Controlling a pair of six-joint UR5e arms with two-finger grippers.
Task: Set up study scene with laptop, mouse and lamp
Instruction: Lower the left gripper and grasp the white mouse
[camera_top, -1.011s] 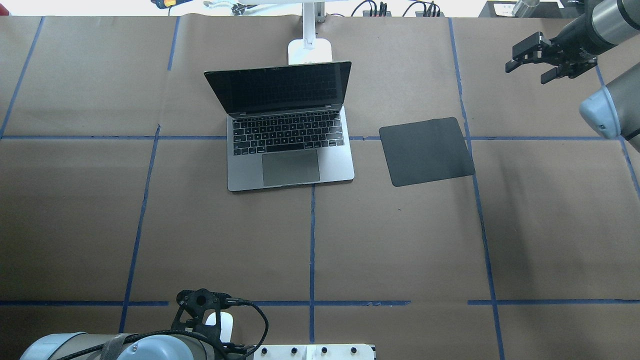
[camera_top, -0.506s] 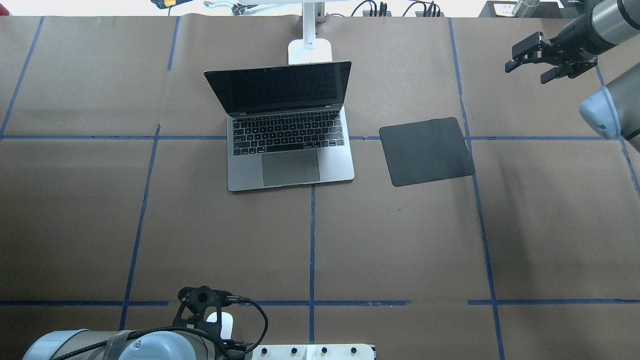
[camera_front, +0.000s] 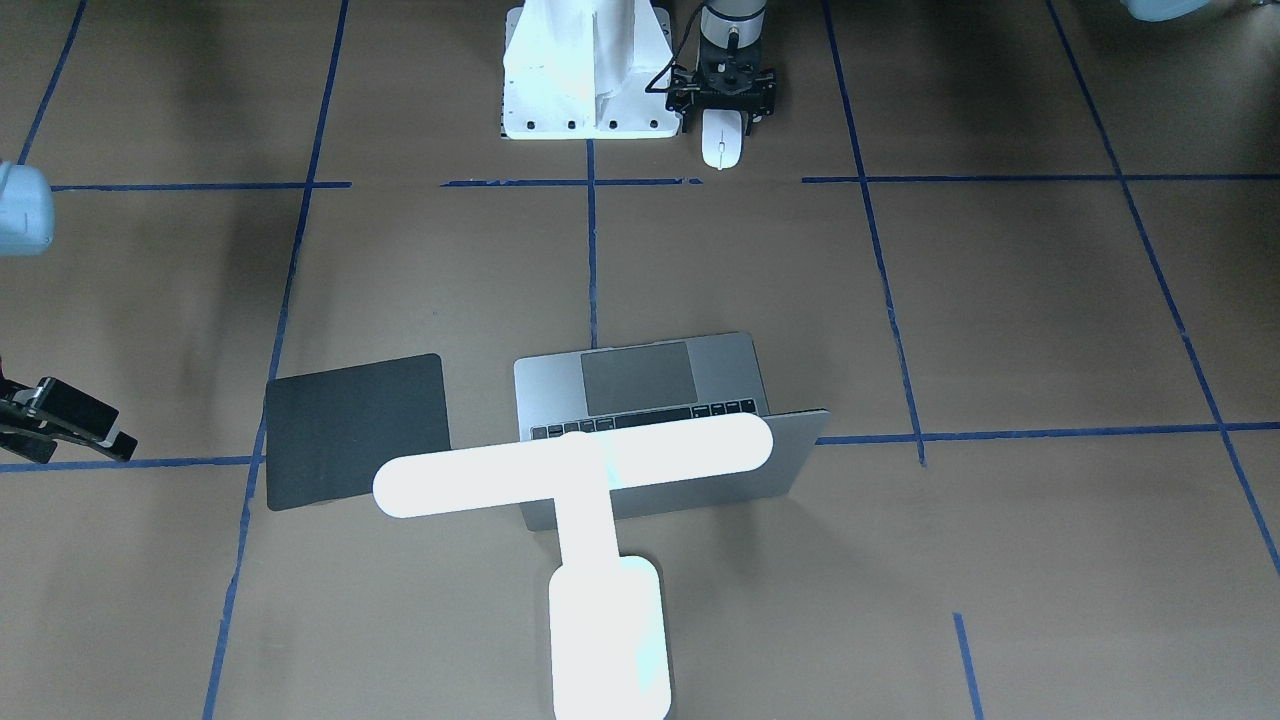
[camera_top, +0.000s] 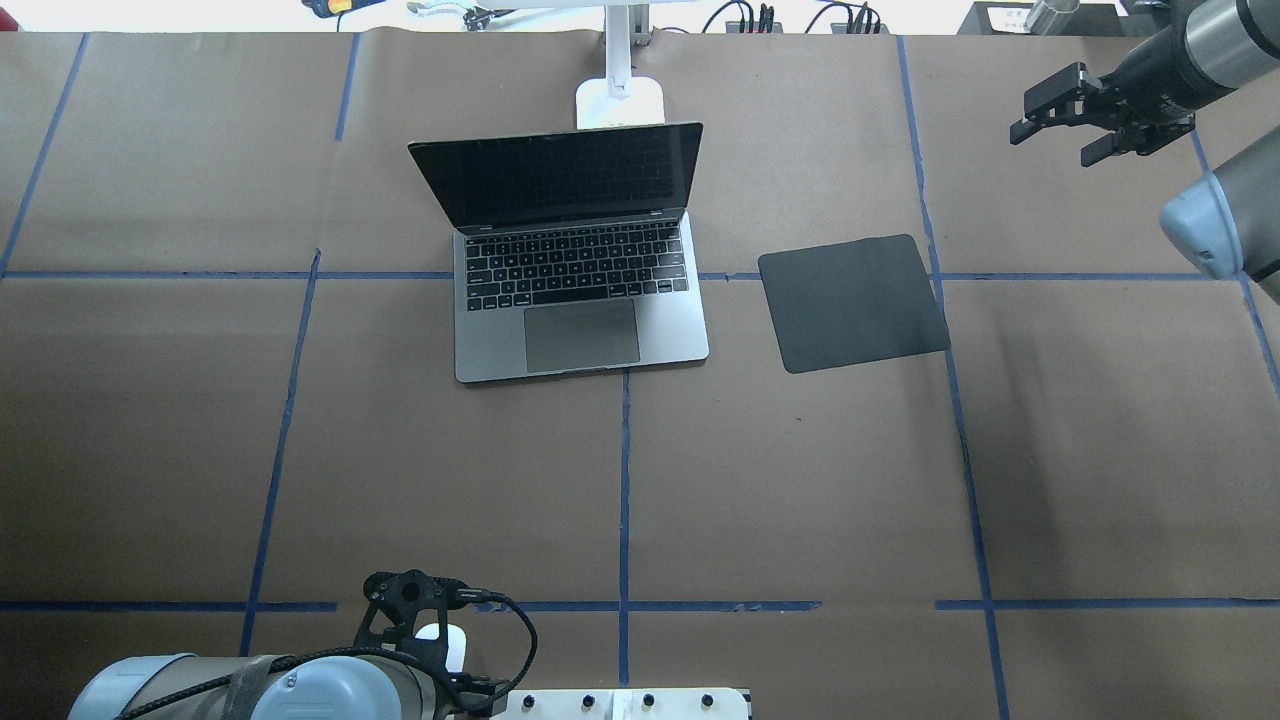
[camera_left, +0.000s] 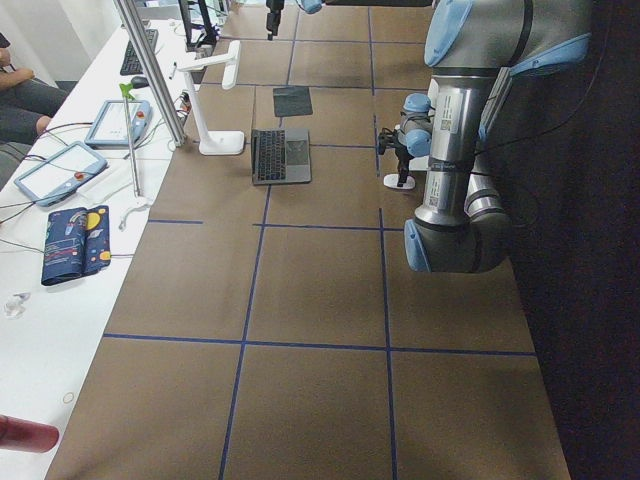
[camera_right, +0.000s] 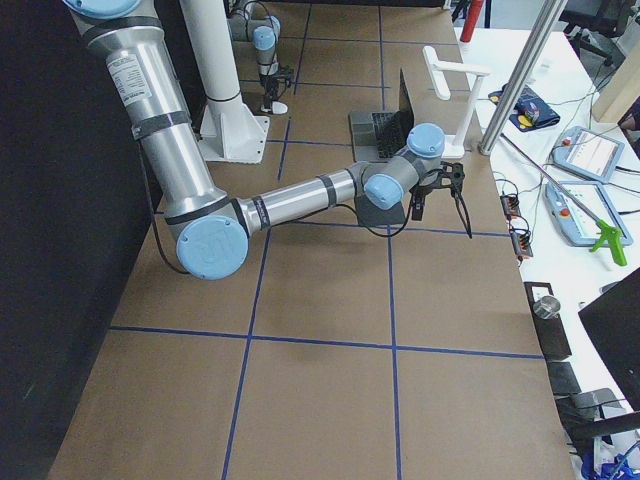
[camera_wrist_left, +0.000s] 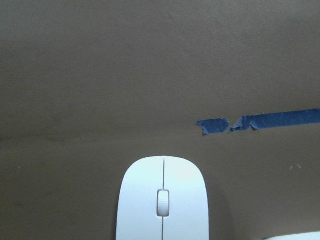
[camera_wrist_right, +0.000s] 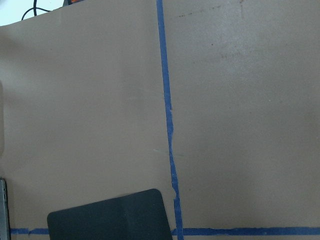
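Mouse: 6 o'clock edge of brown-papered worktop, blue tape grid.
Left pincer: over mouse, not gripping.
Right pincer: spread, empty.

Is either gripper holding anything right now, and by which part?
Right gripper: nothing, jaws open. Left gripper sits over the mouse at its rear end; it holds nothing.

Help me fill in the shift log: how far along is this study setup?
Done: the laptop stands open mid-table with the lamp behind it. In hand: the left gripper is down at the mouse near the robot's base; it is not gripping. Left: moving the mouse over, probably onto the bare black mat beside the laptop. The right gripper hangs open and empty.
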